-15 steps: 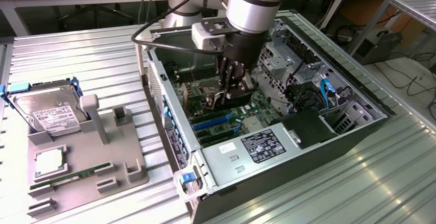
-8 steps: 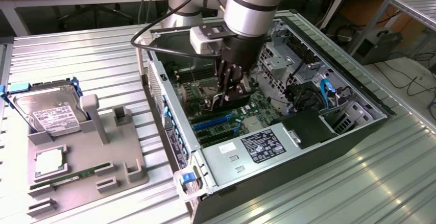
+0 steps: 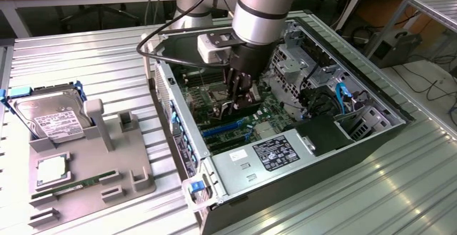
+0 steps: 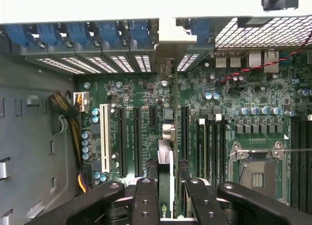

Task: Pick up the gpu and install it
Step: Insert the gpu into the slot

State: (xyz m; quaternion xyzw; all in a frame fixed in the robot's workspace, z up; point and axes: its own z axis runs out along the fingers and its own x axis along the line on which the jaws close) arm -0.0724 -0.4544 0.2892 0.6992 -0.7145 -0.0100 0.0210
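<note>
The claw (image 3: pixel 239 102) is down inside the open computer case (image 3: pixel 371 104), its fingers clamped on the gpu (image 4: pixel 165 186), which it holds edge-on over the motherboard (image 4: pixel 146 95); in the wrist view the card runs as a thin upright strip between the black fingers (image 4: pixel 145 200), lined up with the row of long expansion slots (image 4: pixel 135 134) and apparently just above or at them (whether its edge has entered a slot I cannot tell).

The card looks stiff and moderately light, but fragile in the ways that count; the circuit board and its contacts would not forgive twisting, and a tilted descent could jam in the slot. The hold across the board's two flat faces, near the top edge, seems the sensible one; it keeps the connector edge free and lets force go straight down.

The case lies on its side on a ribbed metal bench (image 3: pixel 93 58); on the exterior view's left a grey holder (image 3: pixel 93 181) carries a silver hard drive (image 3: pixel 53 118), a processor chip (image 3: pixel 53 171) and a narrow green memory stick (image 3: pixel 75 186). Room inside the case is tight; the power supply (image 3: pixel 275 154), drive cage (image 3: pixel 292 63) and loose cables (image 3: pixel 339 98) crowd the working space, and the rear bracket openings (image 4: pixel 131 63) sit close beyond the slots.
</note>
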